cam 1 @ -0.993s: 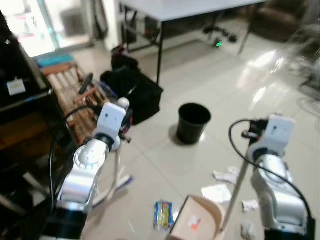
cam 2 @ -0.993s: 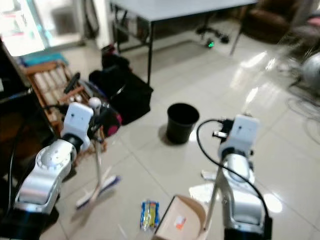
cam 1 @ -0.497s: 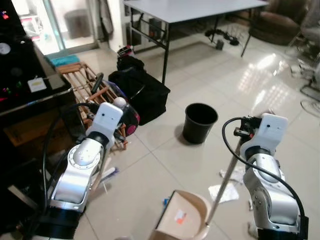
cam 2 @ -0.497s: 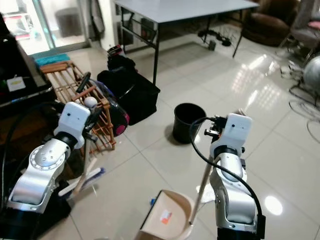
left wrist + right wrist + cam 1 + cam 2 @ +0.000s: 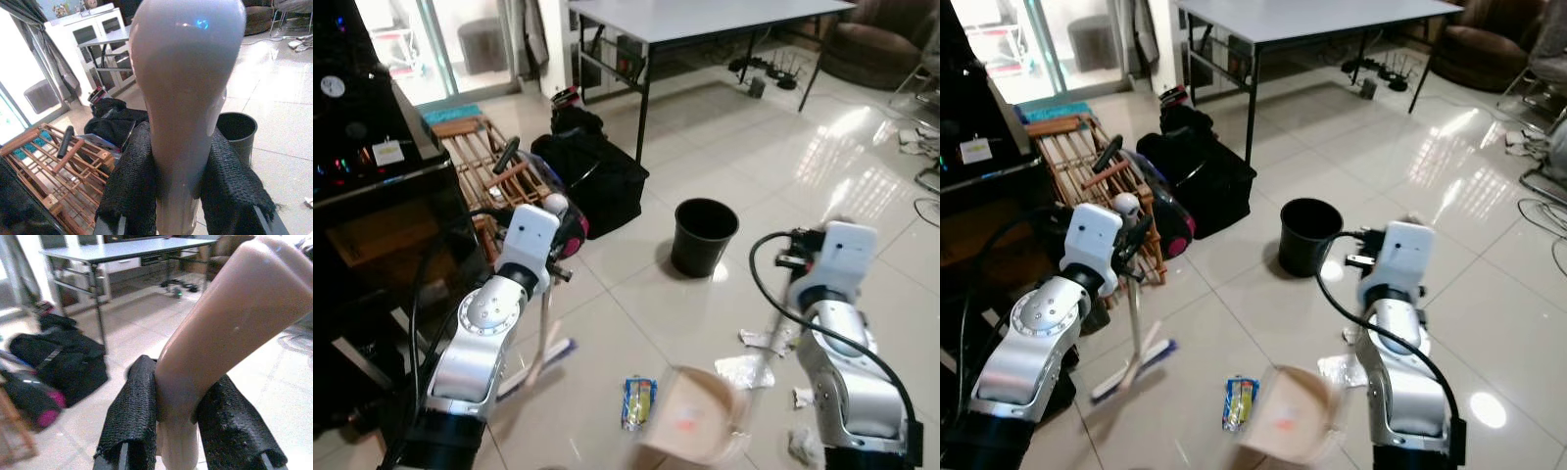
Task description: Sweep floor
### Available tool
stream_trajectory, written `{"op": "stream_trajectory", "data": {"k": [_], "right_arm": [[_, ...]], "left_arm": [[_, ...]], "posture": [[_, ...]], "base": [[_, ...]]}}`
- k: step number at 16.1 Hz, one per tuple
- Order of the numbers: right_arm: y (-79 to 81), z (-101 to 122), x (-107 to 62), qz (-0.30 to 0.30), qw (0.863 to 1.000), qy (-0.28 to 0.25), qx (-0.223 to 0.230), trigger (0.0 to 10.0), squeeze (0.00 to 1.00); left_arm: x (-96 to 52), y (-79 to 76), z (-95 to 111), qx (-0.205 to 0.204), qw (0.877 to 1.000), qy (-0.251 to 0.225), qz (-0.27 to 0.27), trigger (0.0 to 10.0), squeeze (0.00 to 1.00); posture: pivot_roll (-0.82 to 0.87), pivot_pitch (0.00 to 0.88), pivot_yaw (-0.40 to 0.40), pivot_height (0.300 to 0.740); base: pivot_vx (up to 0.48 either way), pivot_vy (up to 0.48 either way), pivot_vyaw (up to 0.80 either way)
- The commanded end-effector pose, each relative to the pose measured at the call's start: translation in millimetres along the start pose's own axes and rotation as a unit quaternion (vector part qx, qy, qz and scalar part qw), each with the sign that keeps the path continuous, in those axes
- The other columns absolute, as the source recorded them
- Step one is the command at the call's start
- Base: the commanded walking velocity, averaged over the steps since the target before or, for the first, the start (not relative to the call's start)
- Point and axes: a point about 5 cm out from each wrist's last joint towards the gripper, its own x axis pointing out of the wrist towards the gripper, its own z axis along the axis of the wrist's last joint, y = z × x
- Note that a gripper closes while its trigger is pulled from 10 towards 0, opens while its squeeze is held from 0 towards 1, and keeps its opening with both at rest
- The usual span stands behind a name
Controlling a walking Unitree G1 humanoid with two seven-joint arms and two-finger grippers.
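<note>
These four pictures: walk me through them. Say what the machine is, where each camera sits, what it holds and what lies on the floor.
This is a humanoid robot with two silver arms. The two wide pictures come from cameras in its head, looking down at the tiled floor. The two close-ups come from cameras on its wrists, looking along each gripper's black fingers.

The left gripper is shut on the broom handle; the broom reaches down to the tiles. The right gripper is shut on the dustpan handle, and the blurred tan dustpan hangs near the floor.

On the floor lie a snack wrapper, crumpled paper scraps and a black bin. Farther back stand a black bag and a table.
</note>
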Motion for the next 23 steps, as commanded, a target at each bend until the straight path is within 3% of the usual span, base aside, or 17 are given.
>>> {"op": "stream_trajectory", "data": {"k": [1,7,9,14,18,23], "right_arm": [[1.4,8.9,-0.3,0.003,1.0,-0.021,0.002,10.0,0.0],[1.5,5.7,-3.1,0.002,1.0,-0.01,0.02,10.0,0.0],[0.3,9.6,-4.7,0.002,0.999,-0.034,-0.014,10.0,0.0],[0.1,11.3,-5.3,0.002,0.999,-0.042,-0.02,10.0,0.0],[0.9,8.8,-5.4,0.005,0.999,-0.038,-0.022,10.0,0.0],[6.4,4.5,-5.4,0.021,0.999,-0.025,-0.027,10.0,0.0]], "left_arm": [[-0.5,6.2,8.2,0.011,1.0,-0.023,0.013,10.0,0.0],[-0.6,7.4,10.8,0.015,0.999,-0.035,0.018,10.0,0.0],[-1.2,7.4,9.0,0.019,0.999,-0.03,0.018,10.0,0.0],[-1.9,9.9,6.8,0.005,0.999,-0.025,0.027,10.0,0.0],[-3.8,10.3,6.4,0.008,0.999,-0.022,0.025,10.0,0.0],[-5.8,12.6,5.7,0.016,0.999,-0.017,0.024,10.0,0.0]], "posture": [[0.04,0.0,-0.042,0.74],[0.04,0.0,-0.042,0.74],[0.04,0.0,-0.034,0.74],[0.04,0.0,-0.04,0.74],[0.04,0.0,-0.043,0.74],[0.05,0.0,-0.044,0.74]], "base": [[0.0,0.0,-0.8],[0.0,0.0,-0.8],[0.0,0.0,-0.8],[0.0,0.0,-0.8],[0.0,0.339,-0.8],[0.0,0.429,0.0]]}}
